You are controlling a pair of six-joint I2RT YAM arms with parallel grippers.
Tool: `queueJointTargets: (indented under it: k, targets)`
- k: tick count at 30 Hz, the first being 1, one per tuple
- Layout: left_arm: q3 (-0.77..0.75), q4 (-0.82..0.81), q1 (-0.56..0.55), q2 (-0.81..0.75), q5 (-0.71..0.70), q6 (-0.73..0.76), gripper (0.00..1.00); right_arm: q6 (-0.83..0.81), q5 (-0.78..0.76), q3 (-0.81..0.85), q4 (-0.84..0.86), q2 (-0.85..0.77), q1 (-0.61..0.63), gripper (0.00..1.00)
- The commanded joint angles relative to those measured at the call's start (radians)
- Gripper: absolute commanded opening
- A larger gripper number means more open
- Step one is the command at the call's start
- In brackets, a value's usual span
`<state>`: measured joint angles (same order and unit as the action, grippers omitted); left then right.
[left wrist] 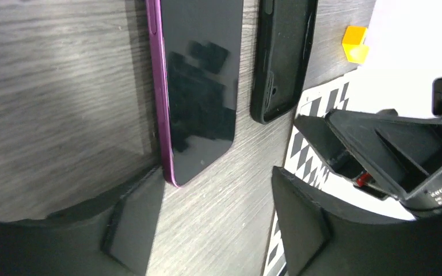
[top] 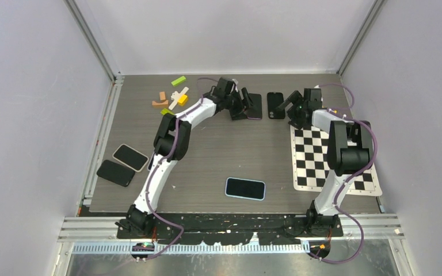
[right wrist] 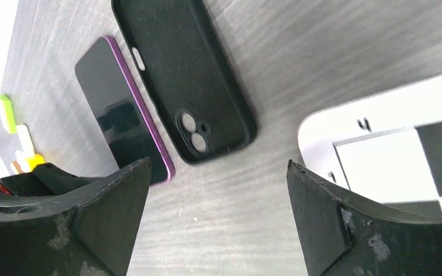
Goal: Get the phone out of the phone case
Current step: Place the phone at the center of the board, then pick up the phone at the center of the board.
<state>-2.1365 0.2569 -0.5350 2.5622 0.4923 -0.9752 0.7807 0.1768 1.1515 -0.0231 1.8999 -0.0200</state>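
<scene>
The purple phone (top: 254,106) lies flat, dark screen up, at the far middle of the table. The empty black case (top: 275,105) lies just to its right, apart from it. In the left wrist view the phone (left wrist: 198,86) and the case (left wrist: 282,57) lie side by side ahead of my open, empty left gripper (left wrist: 218,224). In the right wrist view the case (right wrist: 184,80) shows its camera holes, with the phone (right wrist: 121,115) beside it. My right gripper (right wrist: 218,213) is open and empty over bare table. From above, the left gripper (top: 243,103) and the right gripper (top: 288,106) flank the pair.
A checkered mat (top: 334,161) lies at the right under the right arm. A light-blue-cased phone (top: 245,188) lies near the front middle. Two more phones (top: 130,157) (top: 115,172) lie at the left. Small coloured blocks (top: 172,98) sit at the far left.
</scene>
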Motion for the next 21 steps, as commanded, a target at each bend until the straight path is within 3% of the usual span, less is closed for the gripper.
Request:
queueJointTargets:
  k: [1, 2, 8, 14, 17, 21]
  targets:
    - [-0.006, 0.211, -0.006, -0.091, -0.144, 0.182, 0.92, -0.079, -0.054, -0.012, -0.141, -0.146, 0.004, 0.94]
    - [-0.021, 0.250, -0.007, -0.098, -0.162, 0.206, 0.99, -0.081, -0.056, -0.026, -0.154, -0.163, 0.010, 0.94]
    - [0.071, 0.316, -0.010, -0.251, -0.263, 0.316, 1.00, -0.154, -0.025, -0.138, -0.222, -0.378, 0.099, 0.95]
    - [0.417, 0.253, -0.011, -0.603, -0.215, 0.374, 1.00, -0.216, -0.109, -0.247, -0.375, -0.577, 0.361, 0.89]
    - [0.612, 0.256, -0.010, -0.796, -0.284, 0.411, 1.00, -0.211, -0.186, -0.331, -0.400, -0.635, 0.525, 0.88]
    - [0.772, 0.313, -0.010, -1.022, -0.377, 0.424, 1.00, -0.213, -0.230, -0.411, -0.395, -0.669, 0.650, 0.89]
